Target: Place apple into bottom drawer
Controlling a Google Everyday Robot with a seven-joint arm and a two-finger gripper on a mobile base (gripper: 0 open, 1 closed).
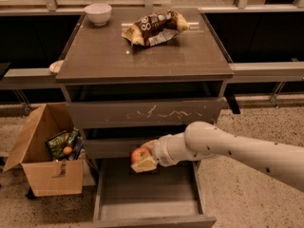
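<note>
Gripper (144,161) clasps the apple (140,154), which sits between its fingers at the tip of the arm. Both hang above the rear of the open bottom drawer (147,196), whose bare tray lies directly beneath the gripper.

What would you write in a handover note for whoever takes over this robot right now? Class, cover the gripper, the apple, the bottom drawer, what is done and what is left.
Gripper: shut on the apple, holding it over the back part of the bottom drawer, just in front of the middle drawer.
Bottom drawer: pulled open.
Done: apple in the grasp, drawer open, apple brought to the drawer.
Left: lower the apple into the drawer, release it, pull the arm clear.
</note>
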